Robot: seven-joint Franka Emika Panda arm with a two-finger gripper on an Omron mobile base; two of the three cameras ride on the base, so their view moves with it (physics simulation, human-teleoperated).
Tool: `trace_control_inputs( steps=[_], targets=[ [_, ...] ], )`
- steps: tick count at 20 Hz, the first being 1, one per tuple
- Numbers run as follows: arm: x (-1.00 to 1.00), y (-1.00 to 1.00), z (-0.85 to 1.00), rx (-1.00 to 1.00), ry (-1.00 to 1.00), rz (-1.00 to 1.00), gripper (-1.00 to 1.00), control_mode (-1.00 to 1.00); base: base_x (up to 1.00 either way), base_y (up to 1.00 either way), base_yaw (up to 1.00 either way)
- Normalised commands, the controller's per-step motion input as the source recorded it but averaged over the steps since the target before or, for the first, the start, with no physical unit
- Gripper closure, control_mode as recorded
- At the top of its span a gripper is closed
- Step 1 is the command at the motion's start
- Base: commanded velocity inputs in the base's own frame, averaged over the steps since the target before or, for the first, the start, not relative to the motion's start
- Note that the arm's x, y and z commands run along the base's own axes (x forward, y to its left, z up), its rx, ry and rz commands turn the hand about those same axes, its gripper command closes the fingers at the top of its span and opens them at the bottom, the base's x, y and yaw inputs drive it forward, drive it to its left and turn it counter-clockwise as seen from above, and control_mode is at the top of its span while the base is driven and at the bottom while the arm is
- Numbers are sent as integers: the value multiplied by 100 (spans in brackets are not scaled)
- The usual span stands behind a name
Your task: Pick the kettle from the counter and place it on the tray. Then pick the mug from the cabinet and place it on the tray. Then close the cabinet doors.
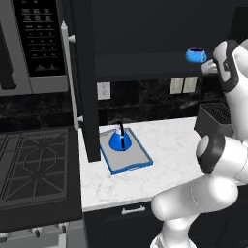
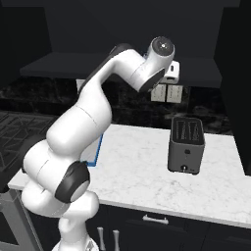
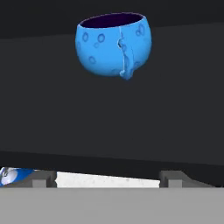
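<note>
Nearest us in the hand view, the two dark fingertips (image 3: pixel 43 178) of the gripper (image 3: pixel 107 178) stand wide apart with nothing between them, so we call it open. Beyond them the mug (image 3: pixel 114 43) sits upright on the dark shelf of the cabinet (image 3: pixel 109 113), its small handle turned toward us, well apart from the fingers.

From the left base view we see the mug (image 1: pixel 195 55) on the cabinet shelf (image 1: pixel 145 63), with the white arm raised just to its right. One cabinet door (image 1: pixel 87 72) stands swung open, its silver bar handle (image 1: pixel 69 77) facing the microwave (image 1: pixel 34 43).

We find the kettle (image 1: pixel 120 139) upright on the tray (image 1: pixel 138 162), which lies on the counter (image 1: pixel 169 145) beside the stove (image 1: pixel 34 160). A dark toaster (image 2: pixel 186 144) stands on the counter (image 2: pixel 147 166) to the right, apart from the tray's blue edge (image 2: pixel 98 149).
</note>
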Motion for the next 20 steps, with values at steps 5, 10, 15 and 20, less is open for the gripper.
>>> trace_control_inputs(
  steps=[5, 10, 15, 20],
  targets=[
    [17, -3, 7, 3, 0, 7, -100, -100, 0, 0, 0],
    [13, 0, 23, 4, -3, 7, -100, -100, 0, 0, 0],
    [0, 0, 57, 2, -6, 2, -100, -100, 0, 0, 0],
    [9, 1, 44, 0, 0, 0, -100, -100, 0, 0, 0]
  ],
)
